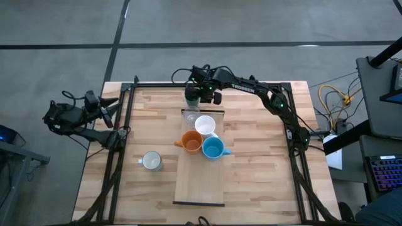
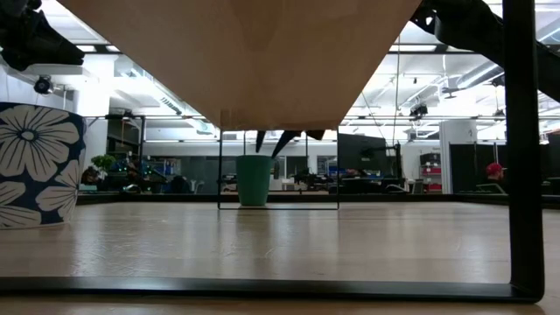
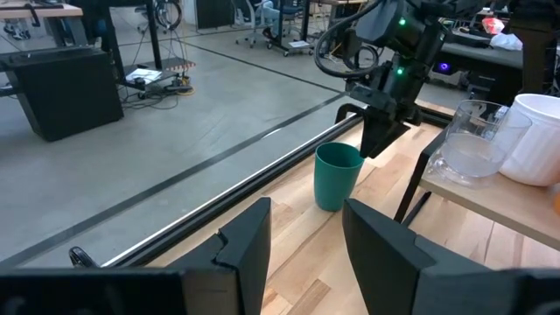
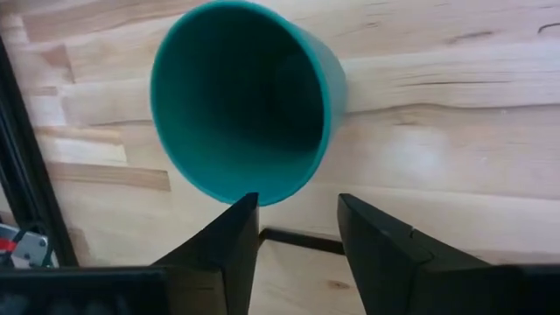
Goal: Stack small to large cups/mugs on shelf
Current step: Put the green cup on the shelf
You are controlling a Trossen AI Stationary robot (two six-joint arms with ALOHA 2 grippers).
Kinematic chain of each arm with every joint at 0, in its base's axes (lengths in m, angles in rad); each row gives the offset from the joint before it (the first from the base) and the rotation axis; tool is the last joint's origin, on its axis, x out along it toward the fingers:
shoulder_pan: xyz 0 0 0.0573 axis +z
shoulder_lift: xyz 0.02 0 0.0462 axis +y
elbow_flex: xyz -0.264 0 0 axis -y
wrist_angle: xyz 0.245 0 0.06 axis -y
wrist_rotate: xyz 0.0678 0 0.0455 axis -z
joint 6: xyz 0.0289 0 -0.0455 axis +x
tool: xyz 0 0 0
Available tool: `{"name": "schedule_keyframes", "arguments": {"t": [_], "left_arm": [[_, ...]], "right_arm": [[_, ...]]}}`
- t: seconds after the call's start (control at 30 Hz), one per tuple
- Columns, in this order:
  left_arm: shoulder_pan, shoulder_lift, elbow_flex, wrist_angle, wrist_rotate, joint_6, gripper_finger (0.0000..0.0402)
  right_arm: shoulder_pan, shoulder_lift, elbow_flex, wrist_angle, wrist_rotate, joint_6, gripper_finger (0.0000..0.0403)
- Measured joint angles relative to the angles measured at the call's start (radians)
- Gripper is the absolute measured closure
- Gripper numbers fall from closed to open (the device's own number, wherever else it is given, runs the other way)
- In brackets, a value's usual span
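— So, what carries everything?

— A worktop (image 1: 264, 163) of pale planked wood with darker knots, framed by dark metal rails. On it stands the shelf (image 1: 200, 182), a long narrow board of smooth pale wood raised on thin dark legs, with dark strips at its short ends.

— And the cups, taking the shelf as the mark?

— On the shelf's far half stand the clear glass (image 1: 190, 117), the white mug (image 1: 205, 125), the orange mug (image 1: 191, 140) and the light blue mug (image 1: 213, 149), close together. The dark green cup (image 1: 192, 95) stands upright on the worktop just beyond the shelf's far end. The pale grey-white mug (image 1: 151, 161) sits on the worktop off the shelf's left side; in the low view it shows a dark blue band with pale flowers.

— The claws?

— The right claw (image 4: 296, 229) hangs over the green cup, its fingers partly open just above the cup's rim and gripping nothing. The left claw (image 3: 306, 241) waits well off the shelf's left side at the worktop's edge, fingers apart and empty.

— The room?

— Grey floor with dark seams, a large hall with ceiling lights, desks and equipment behind. Beyond the worktop's right side lie yellow cables and a lit keyboard (image 1: 384, 173).
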Motion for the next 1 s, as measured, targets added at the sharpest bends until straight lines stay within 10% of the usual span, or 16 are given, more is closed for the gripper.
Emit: {"name": "schedule_keyframes", "arguments": {"t": [1.0], "left_arm": [[0.0,0.0,-0.001,0.0,0.0,0.0,0.0272]], "right_arm": [[-0.014,0.001,-0.058,0.08,0.018,-0.026,0.0365]]}}
